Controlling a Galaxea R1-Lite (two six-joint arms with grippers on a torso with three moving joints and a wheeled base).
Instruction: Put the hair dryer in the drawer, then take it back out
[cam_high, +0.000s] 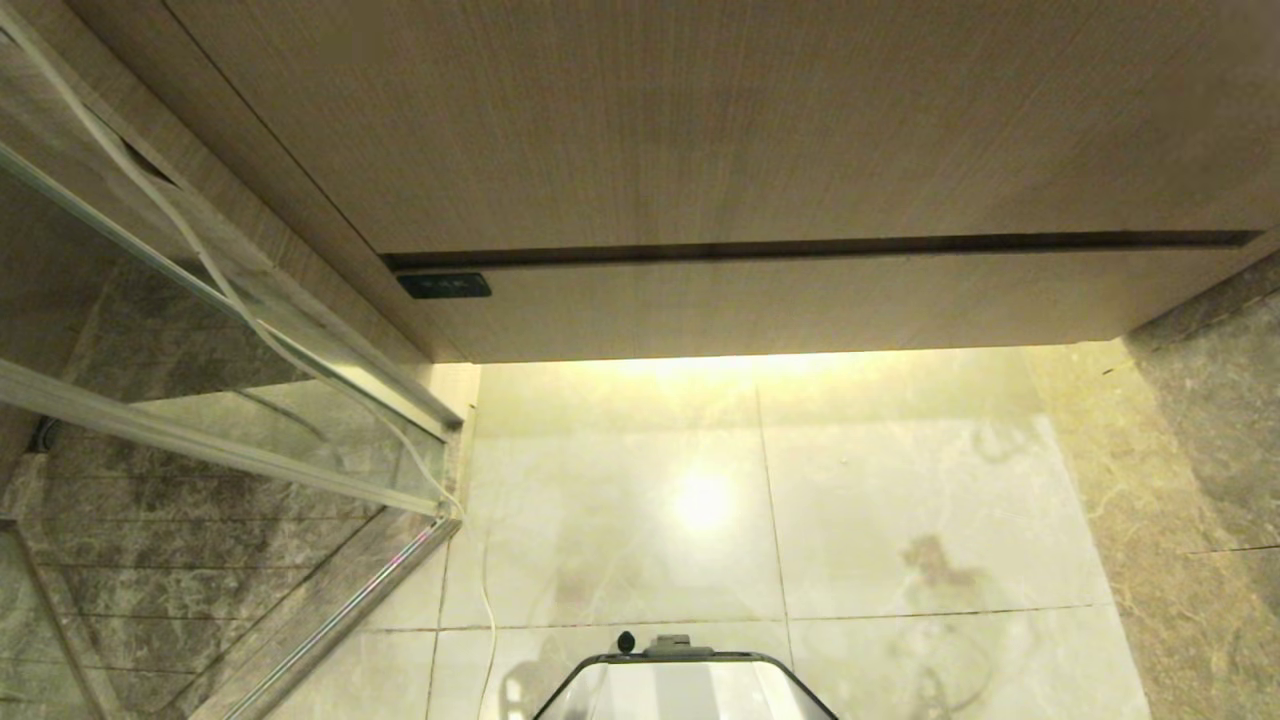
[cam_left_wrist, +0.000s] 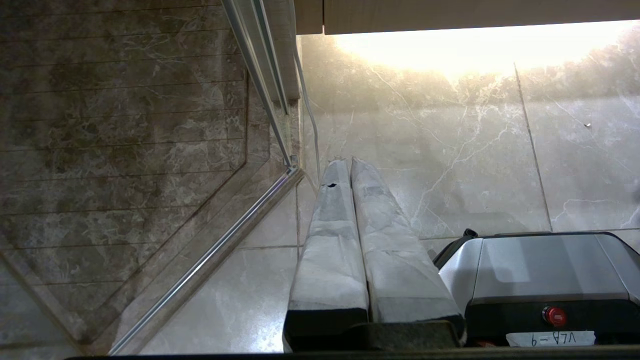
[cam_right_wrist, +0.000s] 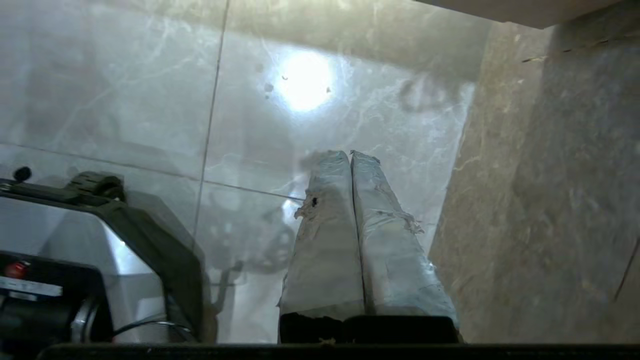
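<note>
- Left pincer, tape-wrapped fingers pressed together and holding nothing, hangs over the pale marble floor beside the robot's base.
- Right pincer is likewise pressed together and empty, its frayed grey wrapping torn near one tip, poised above the glossy floor near a darker stone strip.
- A white label on the base, seen upside down from the left wrist, reads "VLA-9"; a red button sits just above it.
- From the head camera, the base's silver, black-rimmed nose sits at the near edge; neither arm shows there.
- A thin white cord trails across the tiles beside a metal-framed glass screen on the left, with brown veined stone behind it.
- Farther off, the drawer, a flat light wood-grain front with no handle, is shut beneath a taller wood panel; a dark gap parts them.
- A small black plate sits at the drawer's left corner; its markings cannot be read.
- The hair dryer is in none of the views.
</note>
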